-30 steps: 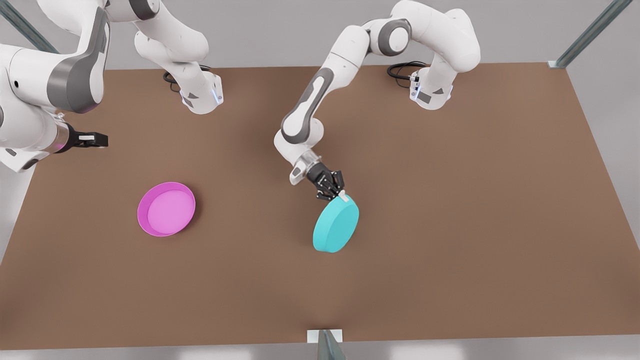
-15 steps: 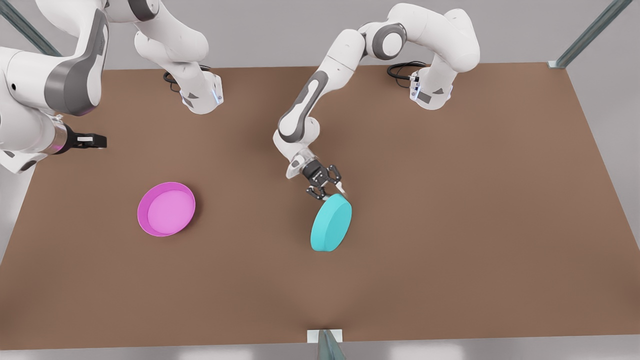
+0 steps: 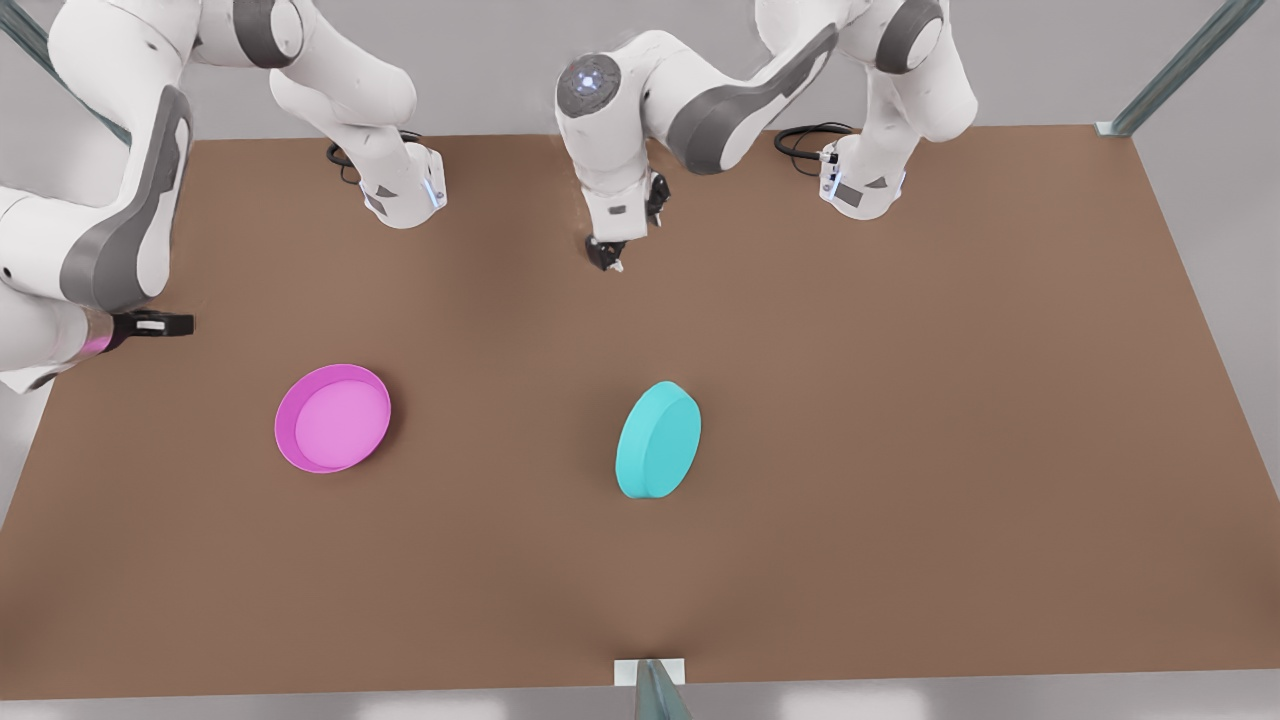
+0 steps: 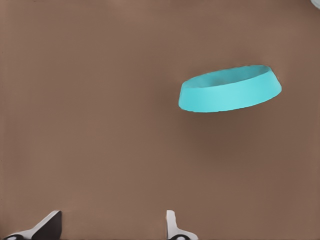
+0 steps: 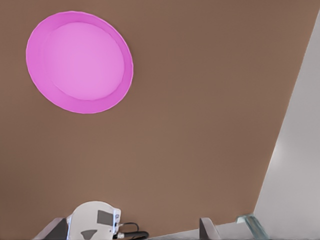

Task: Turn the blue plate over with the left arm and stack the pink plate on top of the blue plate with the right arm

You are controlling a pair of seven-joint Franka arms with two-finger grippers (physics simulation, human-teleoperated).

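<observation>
My left end effector [image 3: 606,258] hangs high over the far middle of the brown bench [image 3: 900,450], well apart from everything, on the arm that reaches in from the front view's right. In the left wrist view its two fingertips [image 4: 172,227] stand spread wide with nothing between them, and they are cut off at the frame edge, so I see little more than their ends. In the front view the fingers are small, dark and bunched under the wrist, hard to separate.

The round shallow turquoise-cyan plastic plate [image 3: 658,440] stands steeply tipped on its edge near the middle of the bench with its plain flat underside showing. In the front view it looks tipped, one edge higher than the other, and the left wrist view [image 4: 230,89] shows its sloping wall and a soft shadow beneath; its rim does not sit flat on the bench. Its inside is hidden.

My right end effector [image 3: 160,324] hangs at the front view's left edge, above the bench edge and apart from the round shallow magenta-pink plate [image 3: 333,418]. Its fingertips [image 5: 207,227] appear set wide apart with nothing between, though cut off. That plate rests upright on the bench with its lighter pink inside showing, well apart from the turquoise one.
</observation>
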